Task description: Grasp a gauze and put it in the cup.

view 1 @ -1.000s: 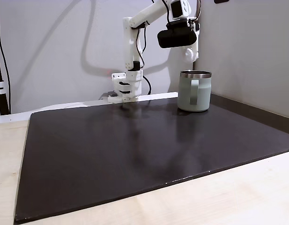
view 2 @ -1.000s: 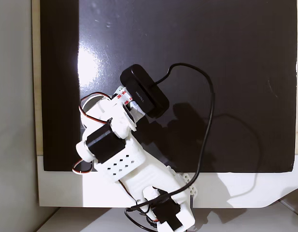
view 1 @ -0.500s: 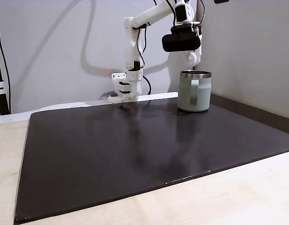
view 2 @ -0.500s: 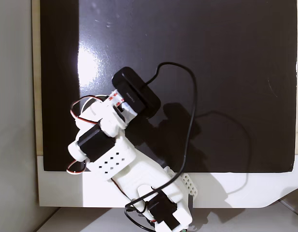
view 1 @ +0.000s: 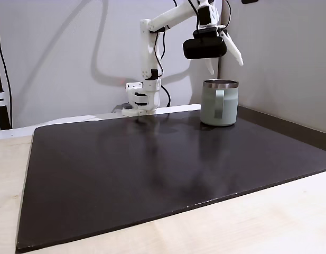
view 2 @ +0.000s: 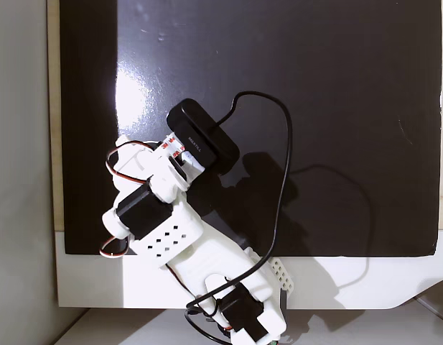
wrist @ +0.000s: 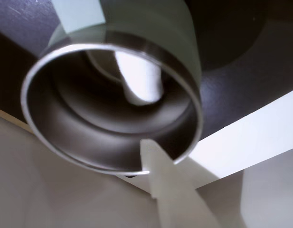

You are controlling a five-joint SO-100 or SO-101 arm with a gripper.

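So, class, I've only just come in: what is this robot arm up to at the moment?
A white robot arm is holding its gripper right above the green cup, which stands at the back of a dark mat. The jaws are spread open. In the wrist view, a white shape sits inside the cup; it may be the gauze, just dropped in, or only a reflection, since the picture is too blurred to say.

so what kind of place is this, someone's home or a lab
Most likely a hobby or lab robot bench, though I can't be sure. A small white 3D-printed arm is fixed at the edge of a dark mat on a pale wooden table, against bare grey walls, with a green mug as the prop.
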